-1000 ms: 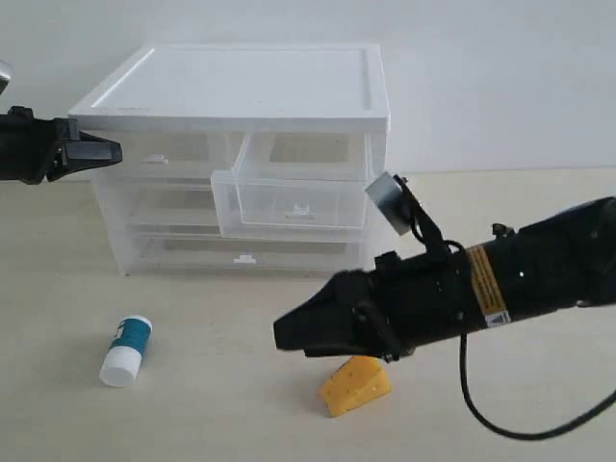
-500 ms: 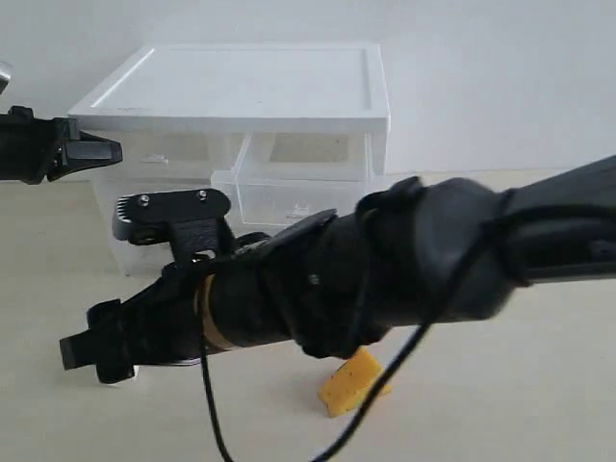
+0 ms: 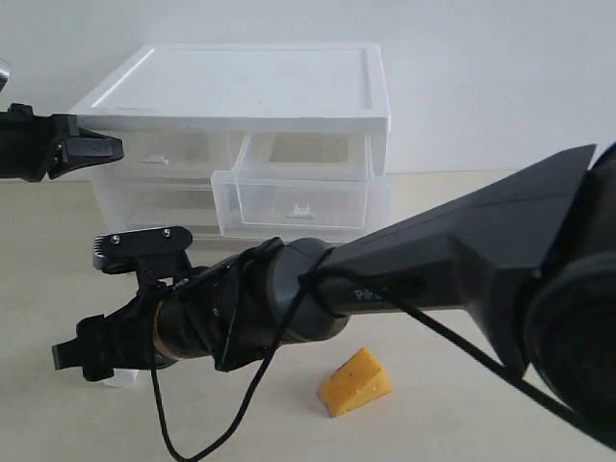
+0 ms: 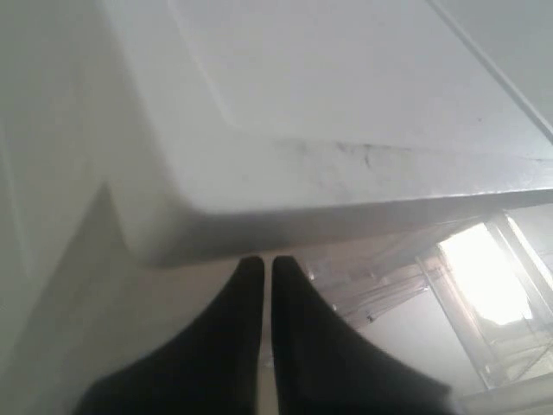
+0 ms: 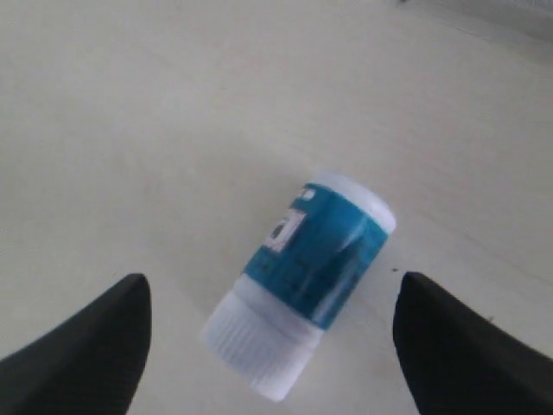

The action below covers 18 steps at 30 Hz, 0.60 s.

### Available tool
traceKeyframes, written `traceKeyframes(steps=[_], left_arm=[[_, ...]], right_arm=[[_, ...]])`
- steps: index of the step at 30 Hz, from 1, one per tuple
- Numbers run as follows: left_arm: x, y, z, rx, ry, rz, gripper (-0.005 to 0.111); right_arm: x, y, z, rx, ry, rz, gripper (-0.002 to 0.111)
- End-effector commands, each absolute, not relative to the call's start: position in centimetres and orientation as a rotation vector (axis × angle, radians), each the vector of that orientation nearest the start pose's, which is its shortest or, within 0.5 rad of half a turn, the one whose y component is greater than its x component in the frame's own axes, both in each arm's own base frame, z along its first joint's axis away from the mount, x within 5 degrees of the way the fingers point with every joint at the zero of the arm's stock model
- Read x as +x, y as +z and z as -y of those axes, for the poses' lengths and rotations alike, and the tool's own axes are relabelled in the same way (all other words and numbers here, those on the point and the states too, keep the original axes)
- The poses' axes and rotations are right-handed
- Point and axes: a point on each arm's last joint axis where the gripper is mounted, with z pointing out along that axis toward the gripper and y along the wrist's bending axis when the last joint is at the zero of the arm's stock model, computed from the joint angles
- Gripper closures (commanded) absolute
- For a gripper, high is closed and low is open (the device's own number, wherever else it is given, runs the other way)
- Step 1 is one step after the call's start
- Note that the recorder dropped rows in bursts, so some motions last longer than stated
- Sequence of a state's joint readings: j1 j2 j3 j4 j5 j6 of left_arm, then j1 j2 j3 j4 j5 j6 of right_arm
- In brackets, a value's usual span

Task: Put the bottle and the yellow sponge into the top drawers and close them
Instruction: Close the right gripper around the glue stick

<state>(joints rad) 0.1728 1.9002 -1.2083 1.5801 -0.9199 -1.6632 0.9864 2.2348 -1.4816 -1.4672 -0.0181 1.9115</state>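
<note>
The bottle point(image 5: 302, 278) lies on its side on the table, white cap and teal label showing in the right wrist view. My right gripper point(image 5: 272, 281) is open and hangs over it, one finger on each side, not touching. In the exterior view that gripper point(image 3: 79, 354) has reached across to the left and hides the bottle. The yellow sponge point(image 3: 354, 382) rests on the table in front of the chest. The top right drawer point(image 3: 294, 204) is pulled out; the top left drawer point(image 3: 164, 154) is closed. My left gripper point(image 3: 115, 148) is shut and empty beside the chest's top left corner point(image 4: 164, 233).
The chest's white top point(image 3: 250, 82) stands at the back against a white wall. Two full-width drawers point(image 3: 241, 252) below are closed. My right arm point(image 3: 404, 279) stretches across the table in front of the chest, passing just behind the sponge.
My right arm swung from the right side across to the left and came down over the bottle with its fingers open. The left arm, sponge and drawers have not moved.
</note>
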Motion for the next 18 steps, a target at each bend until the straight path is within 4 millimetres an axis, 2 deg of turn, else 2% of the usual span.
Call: traceKeyframes(steps=[1, 7, 14, 16, 18], left_arm=[[40.2, 23.0, 0.1, 0.210, -0.910, -1.997, 0.103], [40.2, 23.0, 0.1, 0.210, -0.910, -1.997, 0.103], [40.3, 22.9, 0.1, 0.209, -0.903, -1.998, 0.103], [40.3, 22.9, 0.1, 0.209, -0.903, -1.998, 0.103], [40.2, 23.0, 0.1, 0.214, -0.912, -1.995, 0.103]], right_arm=[[27.5, 12.4, -41.0, -0.618, 0.714, -2.249, 0.039], [28.0, 11.4, -42.3, -0.624, 0.762, -2.250, 0.039], [27.9, 11.0, -42.5, -0.586, 0.807, -2.279, 0.040], [27.8, 10.7, -42.6, -0.588, 0.822, -2.290, 0.044], [27.7, 10.0, -42.7, -0.590, 0.837, -2.310, 0.053]])
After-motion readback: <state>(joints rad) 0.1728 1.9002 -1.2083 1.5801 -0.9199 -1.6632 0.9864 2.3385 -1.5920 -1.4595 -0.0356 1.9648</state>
